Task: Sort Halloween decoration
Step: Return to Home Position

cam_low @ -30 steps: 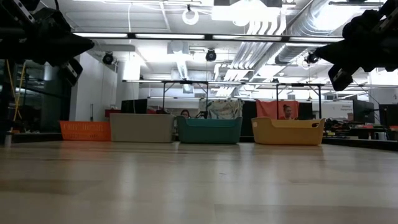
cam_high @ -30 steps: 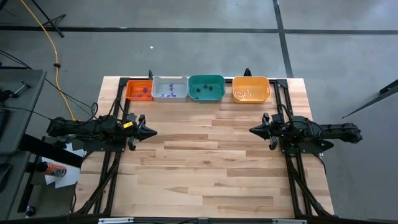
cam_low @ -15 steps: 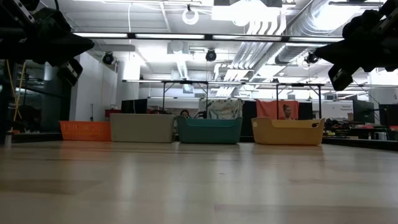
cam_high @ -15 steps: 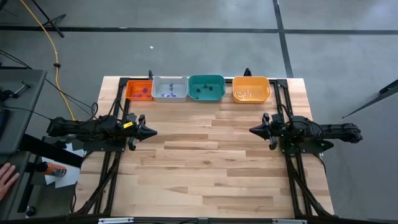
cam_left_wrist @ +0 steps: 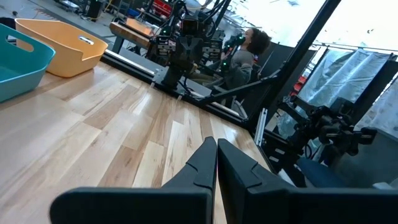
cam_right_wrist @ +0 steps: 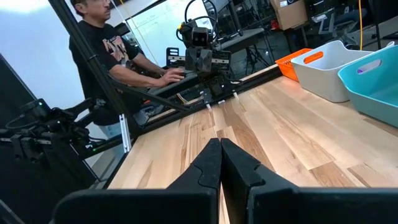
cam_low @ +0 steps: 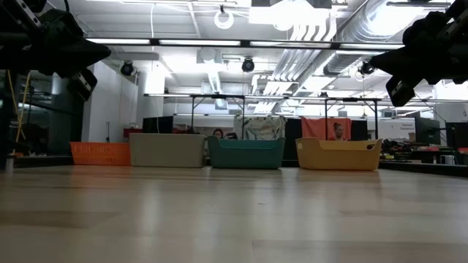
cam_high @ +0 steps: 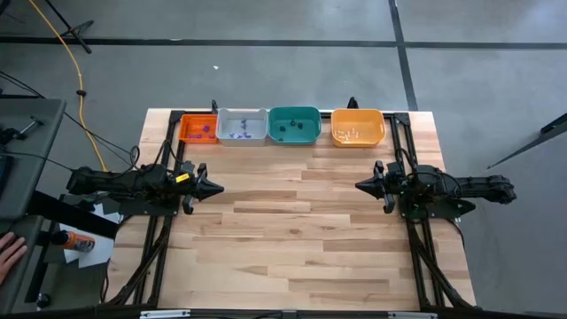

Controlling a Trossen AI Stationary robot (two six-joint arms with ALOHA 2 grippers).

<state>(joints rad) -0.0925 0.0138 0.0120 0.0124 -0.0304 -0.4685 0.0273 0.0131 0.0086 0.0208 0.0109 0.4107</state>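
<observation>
Tiny Halloween decoration pieces lie in four trays along the table's far edge: purple ones in the orange-red tray and the grey tray, dark ones in the green tray, pale ones in the orange tray. My left gripper hovers shut at the table's left side, pointing level toward the right; it shows also in the left wrist view. My right gripper hovers shut at the right side, pointing level toward the left, and shows in the right wrist view. Neither holds anything.
The wooden table between the two arms bears nothing that I can see. A person's hand shows at the left, beyond the table. People sit at desks past the table's left and right sides.
</observation>
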